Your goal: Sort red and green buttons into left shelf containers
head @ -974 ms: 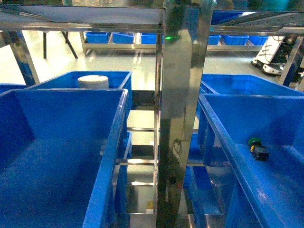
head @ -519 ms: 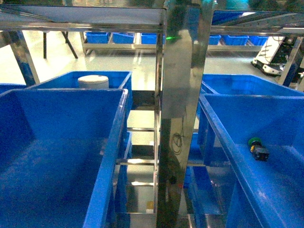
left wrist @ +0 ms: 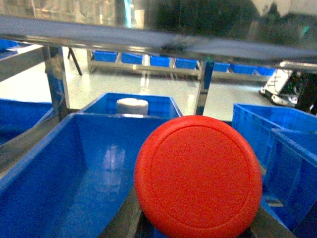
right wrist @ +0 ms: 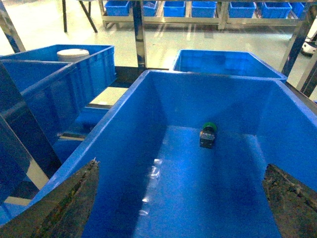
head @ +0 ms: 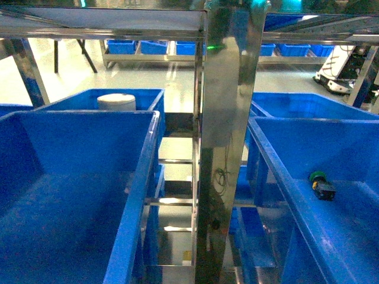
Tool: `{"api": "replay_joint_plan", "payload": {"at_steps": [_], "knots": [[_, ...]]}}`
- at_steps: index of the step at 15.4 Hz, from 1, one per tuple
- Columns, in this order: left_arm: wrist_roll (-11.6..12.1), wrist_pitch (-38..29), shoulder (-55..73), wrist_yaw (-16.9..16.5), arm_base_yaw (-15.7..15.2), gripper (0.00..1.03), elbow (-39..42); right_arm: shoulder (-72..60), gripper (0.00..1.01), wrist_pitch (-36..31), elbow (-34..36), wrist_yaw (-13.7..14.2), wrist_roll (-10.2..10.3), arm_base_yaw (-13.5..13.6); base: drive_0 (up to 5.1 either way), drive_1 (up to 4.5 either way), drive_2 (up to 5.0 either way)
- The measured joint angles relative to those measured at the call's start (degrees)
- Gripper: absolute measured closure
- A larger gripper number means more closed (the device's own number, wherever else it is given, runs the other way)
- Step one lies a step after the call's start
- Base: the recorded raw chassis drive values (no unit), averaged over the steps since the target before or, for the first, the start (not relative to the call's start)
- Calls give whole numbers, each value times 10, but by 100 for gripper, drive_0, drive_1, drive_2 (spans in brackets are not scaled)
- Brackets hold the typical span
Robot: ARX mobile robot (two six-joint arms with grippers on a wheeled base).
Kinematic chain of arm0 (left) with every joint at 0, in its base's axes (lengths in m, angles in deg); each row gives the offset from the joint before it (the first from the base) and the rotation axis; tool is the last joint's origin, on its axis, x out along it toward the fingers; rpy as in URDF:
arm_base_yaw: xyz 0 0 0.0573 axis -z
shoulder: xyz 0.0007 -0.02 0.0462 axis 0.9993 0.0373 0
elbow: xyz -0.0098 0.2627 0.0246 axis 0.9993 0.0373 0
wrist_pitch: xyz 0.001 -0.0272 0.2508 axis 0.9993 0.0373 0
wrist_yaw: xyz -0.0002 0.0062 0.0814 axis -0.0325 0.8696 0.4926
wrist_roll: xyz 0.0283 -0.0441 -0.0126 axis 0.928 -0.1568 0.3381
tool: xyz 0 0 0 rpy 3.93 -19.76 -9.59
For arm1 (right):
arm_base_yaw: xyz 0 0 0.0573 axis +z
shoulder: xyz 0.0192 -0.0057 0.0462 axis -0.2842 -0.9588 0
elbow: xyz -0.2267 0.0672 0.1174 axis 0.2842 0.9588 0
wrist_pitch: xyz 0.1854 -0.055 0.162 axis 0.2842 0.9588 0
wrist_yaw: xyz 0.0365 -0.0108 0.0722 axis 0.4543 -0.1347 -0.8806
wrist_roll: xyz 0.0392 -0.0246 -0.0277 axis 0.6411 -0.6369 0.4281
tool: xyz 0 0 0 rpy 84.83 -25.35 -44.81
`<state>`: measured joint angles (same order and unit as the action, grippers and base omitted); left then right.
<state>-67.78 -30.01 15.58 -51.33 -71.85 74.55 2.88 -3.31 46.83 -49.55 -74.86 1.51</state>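
A big red button [left wrist: 198, 176] fills the left wrist view, with my left gripper [left wrist: 195, 232] shut on it; only the edges of its fingers [left wrist: 124, 218] show beneath it. It hangs over the near right rim of an empty blue container [left wrist: 64, 163], seen in the head view as the left container [head: 142, 177]. My right gripper [right wrist: 181, 208] is open above the right blue container [right wrist: 143, 114]. A green button [right wrist: 208, 134] on a dark body lies on that container's floor, also in the head view as the green button [head: 320, 178]. Neither gripper shows in the head view.
A steel shelf post [head: 228, 148] stands between the two containers, with a shelf beam [left wrist: 148, 42] overhead. Behind the left container is another blue bin holding a white round lid [head: 116, 102]. A further blue bin [right wrist: 225, 62] sits behind the right one. More bins line a far rack [head: 154, 47].
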Motion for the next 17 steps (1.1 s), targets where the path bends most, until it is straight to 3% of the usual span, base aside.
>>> {"api": "replay_joint_plan", "payload": {"at_steps": [2, 3, 4, 8, 17], "knots": [[21, -80, 125, -58, -18, 80, -5, 0, 3, 0, 0, 0, 0, 0, 0, 0, 0], [35, -160, 263, -95, -49, 80, -21, 0, 3, 0, 0, 0, 0, 0, 0, 0, 0], [66, -229, 432, -132, -96, 80, -64, 0, 3, 0, 0, 1, 0, 0, 0, 0, 0], [94, -217, 556, -156, -137, 80, -124, 0, 3, 0, 0, 1, 0, 0, 0, 0, 0], [134, -126, 675, -158, -169, 80, -243, 0, 3, 0, 0, 1, 0, 0, 0, 0, 0]]}}
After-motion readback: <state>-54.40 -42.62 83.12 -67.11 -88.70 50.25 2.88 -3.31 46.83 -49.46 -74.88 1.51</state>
